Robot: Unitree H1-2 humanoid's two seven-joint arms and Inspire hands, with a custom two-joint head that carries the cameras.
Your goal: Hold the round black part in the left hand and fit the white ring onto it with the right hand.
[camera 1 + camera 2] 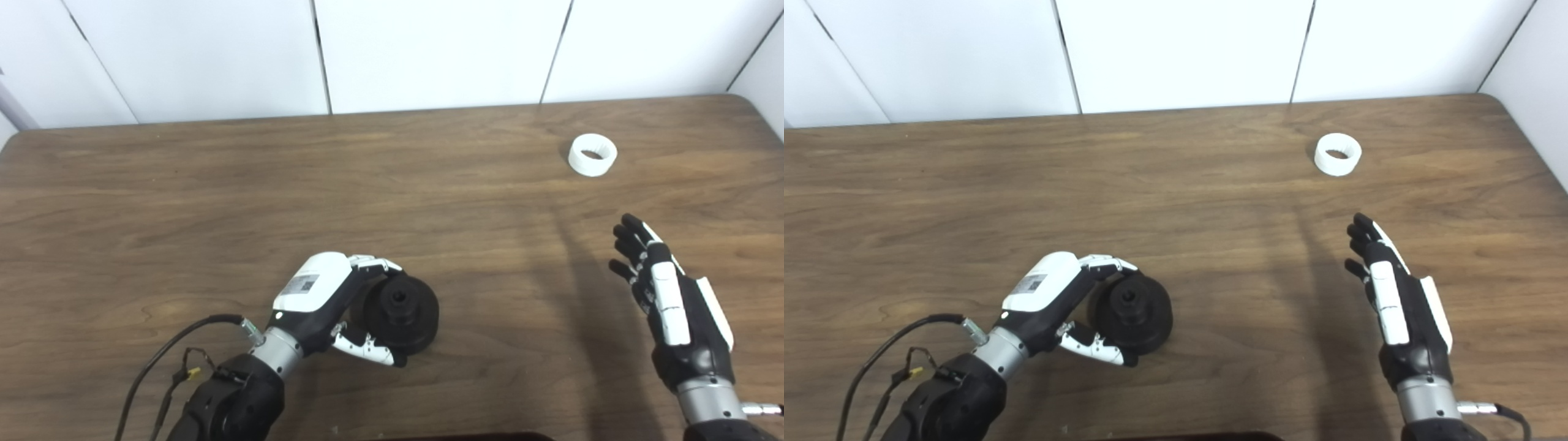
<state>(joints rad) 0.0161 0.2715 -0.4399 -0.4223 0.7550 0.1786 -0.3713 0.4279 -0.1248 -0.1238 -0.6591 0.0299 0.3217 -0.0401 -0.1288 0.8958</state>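
Looking at this one, we had our left hand (pixel 331 300) wrapped around the round black part (pixel 401 313), fingers curled over its top edge and thumb tucked under the near side. The part looked like a stepped disc with a raised hub and a small hole in the middle, and that hub faced away from the palm, out toward the open side. It was sitting low, right at the wooden table (pixel 184 202); we couldn't tell if it was actually lifted or just resting there in the grip.

Our right hand (pixel 670 300) was empty, fingers stretched out and a little apart, palm turned inward, hovering over the table. The white ring (pixel 592 154) lay flat on the table well beyond those fingertips and slightly to the inside of them, nothing touching it.

So we figured the holding half was basically sorted and the ring pickup hadn't started yet. Next move, as we saw it: reach the right hand forward past its fingertips, come down over the ring and pinch its wall between thumb and fingers, then carry it back across to the hub. Lining the ring's bore up square with that hub looked like the fiddly bit.
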